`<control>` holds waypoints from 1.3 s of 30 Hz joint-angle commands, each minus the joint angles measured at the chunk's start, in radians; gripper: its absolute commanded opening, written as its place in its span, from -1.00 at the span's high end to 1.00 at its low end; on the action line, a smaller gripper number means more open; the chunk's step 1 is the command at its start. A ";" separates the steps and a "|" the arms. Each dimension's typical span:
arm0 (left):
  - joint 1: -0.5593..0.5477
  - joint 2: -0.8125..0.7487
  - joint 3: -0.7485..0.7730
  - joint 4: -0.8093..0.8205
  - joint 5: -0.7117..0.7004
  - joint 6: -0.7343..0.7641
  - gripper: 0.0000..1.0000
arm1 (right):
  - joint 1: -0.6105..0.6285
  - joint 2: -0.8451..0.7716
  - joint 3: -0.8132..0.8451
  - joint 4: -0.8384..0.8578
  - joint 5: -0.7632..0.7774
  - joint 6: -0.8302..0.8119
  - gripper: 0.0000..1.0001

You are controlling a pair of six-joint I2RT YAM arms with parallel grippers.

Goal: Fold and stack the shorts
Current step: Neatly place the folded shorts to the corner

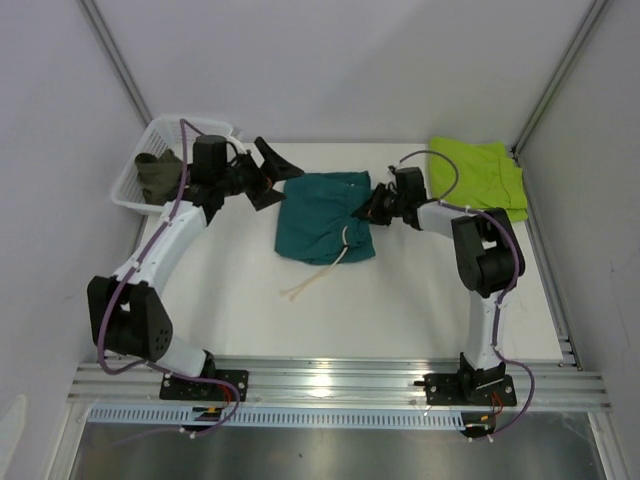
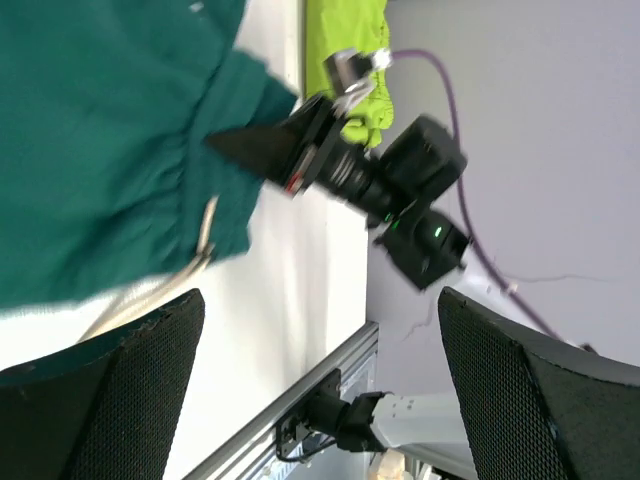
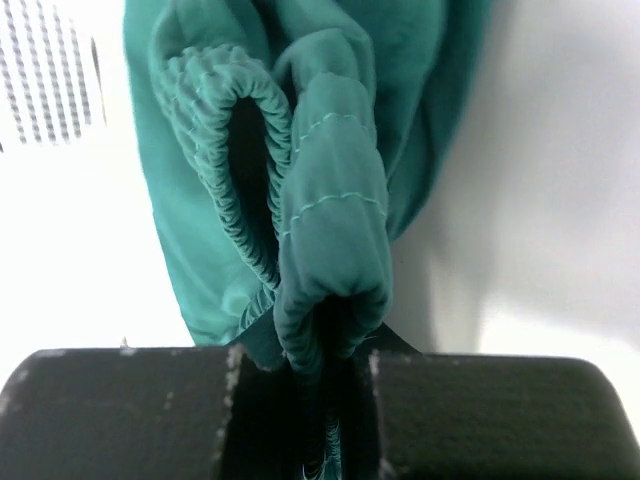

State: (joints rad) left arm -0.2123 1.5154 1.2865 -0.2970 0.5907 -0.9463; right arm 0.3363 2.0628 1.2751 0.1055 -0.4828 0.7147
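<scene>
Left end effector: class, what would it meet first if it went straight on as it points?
Probably the teal shorts, whose near edge lies just ahead of the left end effector. Height is unclear; above the cloth, it would reach the right end effector.

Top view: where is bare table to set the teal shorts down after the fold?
The widest bare table is the near half, between the drawstring of the teal shorts and the front rail. Crowded: far right by the lime-green shorts and right fingers, far left by the basket and left fingers.

No readable text or labels appear anywhere.
</scene>
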 commanded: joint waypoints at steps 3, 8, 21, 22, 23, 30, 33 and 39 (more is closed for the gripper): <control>0.016 -0.055 0.008 -0.152 0.054 0.058 -0.99 | -0.132 -0.082 0.202 -0.197 -0.042 -0.161 1.00; 0.016 -0.089 -0.036 -0.151 0.046 0.066 -0.99 | -0.276 -0.014 0.377 -0.331 -0.138 -0.219 1.00; 0.027 -0.113 -0.016 -0.241 0.024 0.132 -0.99 | -0.457 0.270 0.872 -0.480 -0.288 -0.230 1.00; 0.028 -0.116 -0.018 -0.243 0.023 0.135 -0.99 | -0.462 0.308 0.907 -0.503 -0.304 -0.236 1.00; 0.030 -0.116 -0.018 -0.246 0.021 0.136 -0.99 | -0.462 0.322 0.943 -0.548 -0.312 -0.247 1.00; 0.031 -0.104 -0.006 -0.258 0.027 0.139 -0.99 | -0.513 0.339 1.030 -0.406 -0.367 -0.080 1.00; 0.031 -0.106 -0.004 -0.263 0.026 0.141 -0.98 | -0.556 0.375 1.109 -0.454 -0.414 -0.055 1.00; 0.033 -0.106 -0.006 -0.274 0.024 0.142 -0.99 | -0.654 0.329 1.086 -0.536 -0.508 -0.056 1.00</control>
State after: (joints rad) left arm -0.1879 1.4433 1.2507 -0.5617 0.6060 -0.8181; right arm -0.2527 2.4432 2.3245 -0.4023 -0.9020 0.6380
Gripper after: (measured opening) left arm 0.993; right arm 0.098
